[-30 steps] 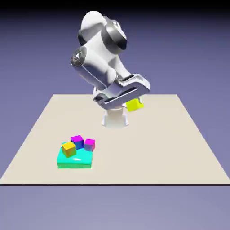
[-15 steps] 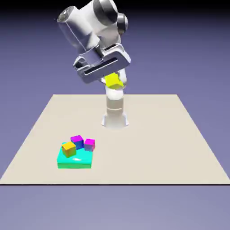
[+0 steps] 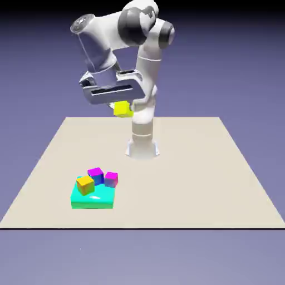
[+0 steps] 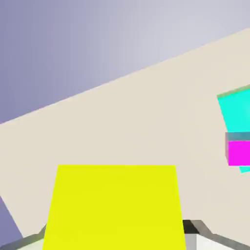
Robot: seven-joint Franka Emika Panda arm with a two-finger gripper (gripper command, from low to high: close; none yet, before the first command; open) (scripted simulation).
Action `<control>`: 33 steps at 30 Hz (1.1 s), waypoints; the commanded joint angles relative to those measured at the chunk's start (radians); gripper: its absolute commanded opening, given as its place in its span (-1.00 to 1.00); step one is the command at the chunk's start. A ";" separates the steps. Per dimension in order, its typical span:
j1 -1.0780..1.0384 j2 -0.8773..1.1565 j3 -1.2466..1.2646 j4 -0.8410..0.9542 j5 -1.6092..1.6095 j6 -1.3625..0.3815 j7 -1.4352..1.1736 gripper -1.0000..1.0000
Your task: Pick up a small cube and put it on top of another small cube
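Yellow cube (image 3: 121, 109), one: clamped in the fingers (image 4: 117, 244), now swung nearer the counter's (image 3: 183, 183) cube-bearing left side, placement outstanding.

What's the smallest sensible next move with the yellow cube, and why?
I'd likely carry the yellow cube toward the exterior view's left and the camera, staying high. The hand grips it well above the table, while the purple-topped blue cube sits nearer the camera and further left, close between the orange-yellow cube and the magenta one.
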 commanded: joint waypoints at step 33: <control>-0.842 -0.456 0.594 -0.299 0.020 0.068 -0.253 1.00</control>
